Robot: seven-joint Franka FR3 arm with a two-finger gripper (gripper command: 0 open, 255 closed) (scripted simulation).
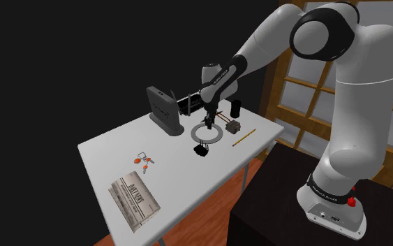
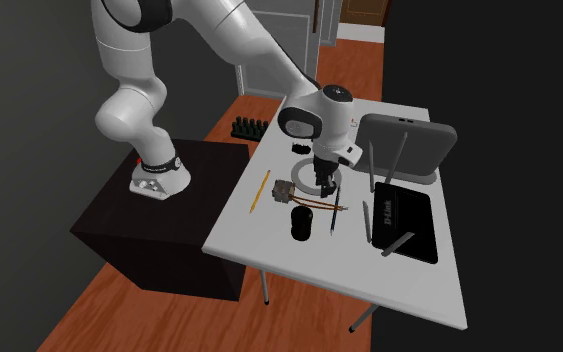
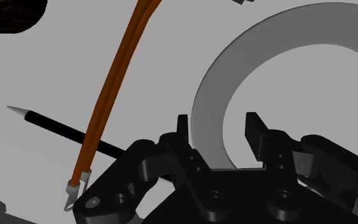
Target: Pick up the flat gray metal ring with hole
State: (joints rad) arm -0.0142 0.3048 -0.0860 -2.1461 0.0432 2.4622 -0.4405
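Straddling one band of the flat gray metal ring (image 3: 210,102) on the white table (image 1: 118,150), our black two-finger gripper (image 3: 219,130) stands open. We judge a straight descent should pinch it.

White, rounded arm (image 1: 341,105) with dark joints, all-black claw (image 3: 219,130), and perhaps a red button (image 1: 352,202) at its base (image 1: 327,211).
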